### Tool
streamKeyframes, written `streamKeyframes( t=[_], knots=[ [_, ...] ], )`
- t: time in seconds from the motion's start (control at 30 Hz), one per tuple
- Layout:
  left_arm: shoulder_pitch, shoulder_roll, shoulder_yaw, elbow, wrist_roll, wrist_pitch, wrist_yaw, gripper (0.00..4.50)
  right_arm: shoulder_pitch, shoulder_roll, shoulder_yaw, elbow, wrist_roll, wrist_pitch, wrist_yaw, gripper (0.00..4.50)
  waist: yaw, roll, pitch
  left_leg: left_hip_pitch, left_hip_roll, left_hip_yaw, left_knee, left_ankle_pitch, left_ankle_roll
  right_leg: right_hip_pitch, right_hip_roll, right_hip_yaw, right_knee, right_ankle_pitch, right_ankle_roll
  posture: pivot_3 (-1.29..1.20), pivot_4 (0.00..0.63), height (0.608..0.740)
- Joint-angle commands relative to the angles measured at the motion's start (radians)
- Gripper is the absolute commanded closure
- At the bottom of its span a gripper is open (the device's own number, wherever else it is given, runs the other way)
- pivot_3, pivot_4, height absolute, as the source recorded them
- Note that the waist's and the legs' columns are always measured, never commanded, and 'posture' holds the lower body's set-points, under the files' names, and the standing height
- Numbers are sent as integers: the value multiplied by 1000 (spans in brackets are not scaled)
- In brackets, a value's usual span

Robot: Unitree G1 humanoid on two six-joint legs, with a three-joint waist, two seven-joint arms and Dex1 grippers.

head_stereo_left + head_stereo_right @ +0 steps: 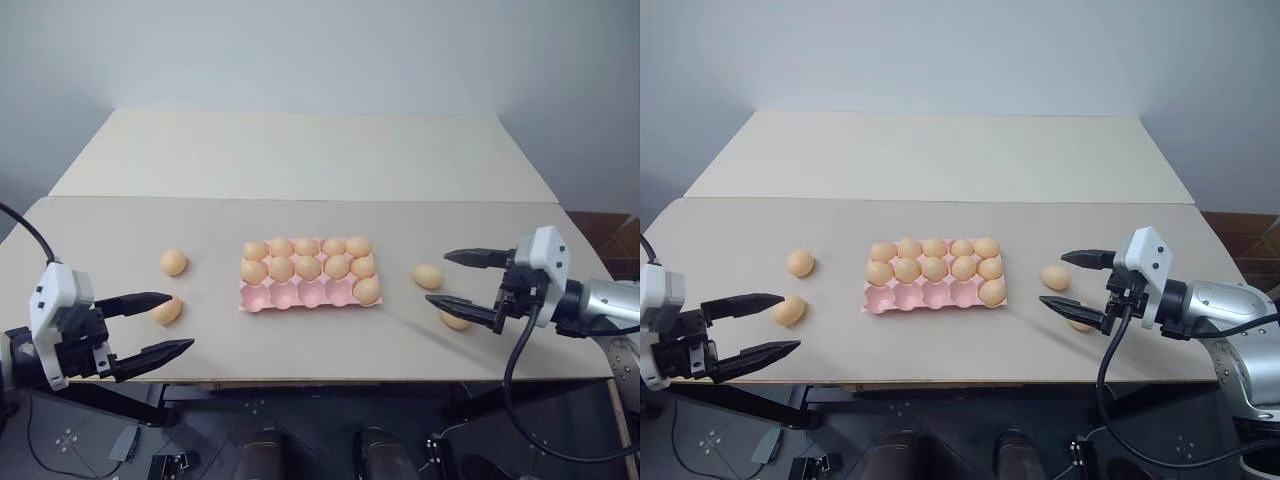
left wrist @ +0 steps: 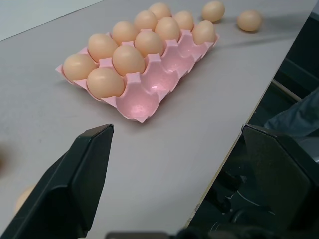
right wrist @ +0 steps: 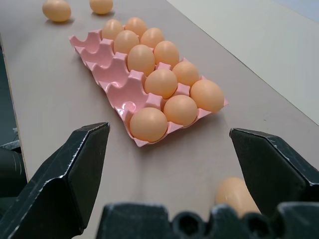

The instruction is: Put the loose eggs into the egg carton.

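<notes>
Four loose eggs flank the egg carton — long axis left-right.

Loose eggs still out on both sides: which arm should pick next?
Probably left. The left gripper, jaws open, is still well above the table, and the egg carton's empty near-row cups lie toward that side.

Pink egg carton mid-table, eleven cups filled, four near-row cups empty; two tan loose eggs each side.
</notes>
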Motion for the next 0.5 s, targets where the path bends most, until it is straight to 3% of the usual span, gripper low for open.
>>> streamKeyframes(
  t=[0.03, 0.5],
  knots=[
    [-38, -5, 16, -4, -37, 17, 37, 20, -2, -3, -27, -14, 3, -24, 4, 0, 0, 0, 0, 0, 0, 0, 0, 0, 0, 0, 0, 0, 0, 0, 0, 0, 150, 740],
    [-114, 19, 46, -8, -140, 68, 37, 20, 20, -56, -86, -23, 0, 29, -20, 0, 1, 0, 0, 0, 0, 1, 0, 0, 0, -1, 0, 0, 0, 2, 3, 0, 150, 740]
  ],
)
